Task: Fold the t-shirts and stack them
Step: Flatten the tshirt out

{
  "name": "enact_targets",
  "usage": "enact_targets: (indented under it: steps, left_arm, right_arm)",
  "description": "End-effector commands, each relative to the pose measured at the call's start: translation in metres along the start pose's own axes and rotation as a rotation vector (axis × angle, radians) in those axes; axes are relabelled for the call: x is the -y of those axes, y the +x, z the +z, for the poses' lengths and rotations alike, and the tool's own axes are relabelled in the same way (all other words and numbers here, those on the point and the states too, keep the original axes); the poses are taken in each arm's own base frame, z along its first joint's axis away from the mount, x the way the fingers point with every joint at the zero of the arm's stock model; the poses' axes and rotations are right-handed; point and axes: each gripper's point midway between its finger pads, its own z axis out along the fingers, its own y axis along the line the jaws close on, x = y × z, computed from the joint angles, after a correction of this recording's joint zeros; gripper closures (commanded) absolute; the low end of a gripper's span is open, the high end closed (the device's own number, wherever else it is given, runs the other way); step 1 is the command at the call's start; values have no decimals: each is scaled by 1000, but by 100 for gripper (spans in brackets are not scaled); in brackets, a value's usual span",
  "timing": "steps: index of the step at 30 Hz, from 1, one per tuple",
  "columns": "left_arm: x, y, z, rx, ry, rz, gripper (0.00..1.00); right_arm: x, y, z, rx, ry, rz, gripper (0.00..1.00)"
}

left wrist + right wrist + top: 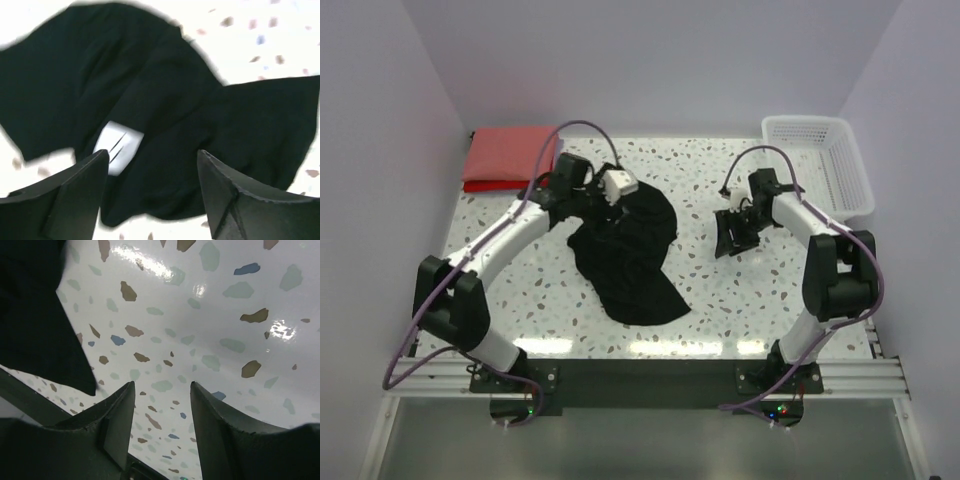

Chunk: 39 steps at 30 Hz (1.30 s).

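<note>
My left fingers [70, 195] stand wide apart with nothing between them, hovering well above the crumpled black cloth t-shirt [150, 95]. Its white neck label [117, 145] shows just off my left-hand finger, at about eleven o'clock from the gap. My right fingers [115, 415] are spread about halfway and also hold nothing. Through the gap I see only the speckled white terrazzo counter [210, 315], with a dark edge of cloth off at ten o'clock.

From overhead, the black shirt [630, 250] lies in a loose heap just left of the counter's centre, bunched at twelve o'clock under my left wrist and trailing a wide tail towards five o'clock. The right fingers [732, 232] sit at its three o'clock, apart from it.

Further out, a flat coral-red folded cloth stack [505, 158] rests in the ten o'clock corner. I cannot tell how many shirts it holds. A white plastic lattice basket [820, 160] sits at two o'clock, and I cannot see inside it.

I judge the red pile done. The black shirt is not yet spread flat, folded or placed on the stack.
</note>
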Motion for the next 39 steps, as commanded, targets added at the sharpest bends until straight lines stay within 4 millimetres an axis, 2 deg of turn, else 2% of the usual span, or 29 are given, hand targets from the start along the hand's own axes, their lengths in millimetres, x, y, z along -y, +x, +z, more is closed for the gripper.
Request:
enact_targets:
  steps: [1, 3, 4, 5, 6, 8, 9, 10, 12, 13, 15, 16, 18, 19, 21, 22, 23, 24, 25, 26, 27, 28, 29, 30, 32, 33, 34, 36, 39]
  left_arm:
    - [54, -23, 28, -23, 32, 236, 26]
    - [67, -10, 51, -91, 35, 306, 26]
    - [82, -8, 60, -109, 50, 348, 27]
    - [85, 1, 72, -139, 55, 367, 26]
    - [84, 6, 78, -170, 32, 405, 26]
    - [95, 17, 93, -215, 42, 459, 26]
    - [92, 23, 96, -246, 22, 498, 26]
    - [96, 31, 103, -278, 23, 520, 30]
    - [92, 33, 105, -296, 6, 535, 40]
    - [92, 31, 103, -294, -1, 536, 56]
    - [89, 28, 99, -290, -17, 545, 69]
    - [87, 19, 92, -271, -25, 542, 84]
    - [85, 11, 79, -239, 11, 487, 100]
    - [84, -14, 60, -159, 19, 460, 100]
    - [79, -33, 29, -46, 107, 346, 100]
    - [76, -52, 2, 35, 90, 329, 100]
    - [72, -58, -12, 72, 79, 295, 100]
    - [58, -61, -28, 108, 54, 258, 100]
    - [53, -67, -49, 152, 21, 247, 100]
    - [46, -66, -61, 164, -3, 215, 100]
    - [24, -62, -76, 182, -58, 165, 100]
    - [14, -62, -94, 209, -105, 132, 100]
    - [5, -57, -103, 219, -130, 62, 100]
    - [-20, -43, -118, 217, -194, -14, 100]
    - [-39, -11, -130, 172, -273, -129, 100]
    - [-61, 10, -141, 150, -351, -206, 100]
    - [-72, 32, -141, 115, -396, -267, 100]
    - [-102, 68, -158, 96, -498, -427, 100]
    - [-103, 96, -145, 41, -438, -525, 100]
  right_arm:
    - [-19, 4, -8, 38, -67, 37, 48]
    - [-20, 8, -6, 35, -71, 54, 49]
    - [-20, 12, -5, 29, -74, 60, 49]
    - [-21, 12, -7, 35, -72, 57, 49]
    - [-22, 13, -7, 37, -72, 57, 49]
    - [-23, 16, -9, 39, -70, 53, 49]
    - [-23, 18, -10, 37, -69, 50, 49]
    - [-23, 20, -11, 34, -68, 48, 49]
    - [-23, 21, -11, 38, -64, 43, 49]
    - [-22, 22, -11, 35, -61, 41, 49]
    - [-24, 23, -11, 36, -66, 36, 49]
    - [-24, 24, -12, 37, -69, 36, 49]
    - [-24, 24, -11, 38, -73, 30, 49]
    - [-24, 23, -11, 38, -75, 28, 49]
    - [-24, 21, -11, 43, -78, 20, 49]
    - [-24, 20, -11, 44, -80, 18, 49]
    - [-25, 18, -11, 47, -83, 16, 49]
    - [-26, 15, -11, 53, -93, 11, 49]
    - [-26, 15, -10, 51, -96, 8, 49]
    - [-26, 14, -10, 51, -100, 6, 49]
    - [-26, 10, -10, 58, -101, 0, 49]
    - [-26, 10, -9, 56, -101, -2, 49]
    - [-26, 8, -9, 58, -103, -9, 49]
    - [-25, 6, -9, 64, -99, -11, 49]
    - [-26, 3, -9, 75, -101, -18, 49]
    - [-28, 2, -9, 76, -105, -22, 49]
    - [-32, 2, -7, 74, -100, -44, 49]
    - [-40, 3, -4, 72, -94, -84, 48]
    - [-57, 7, 8, 54, -84, -178, 45]
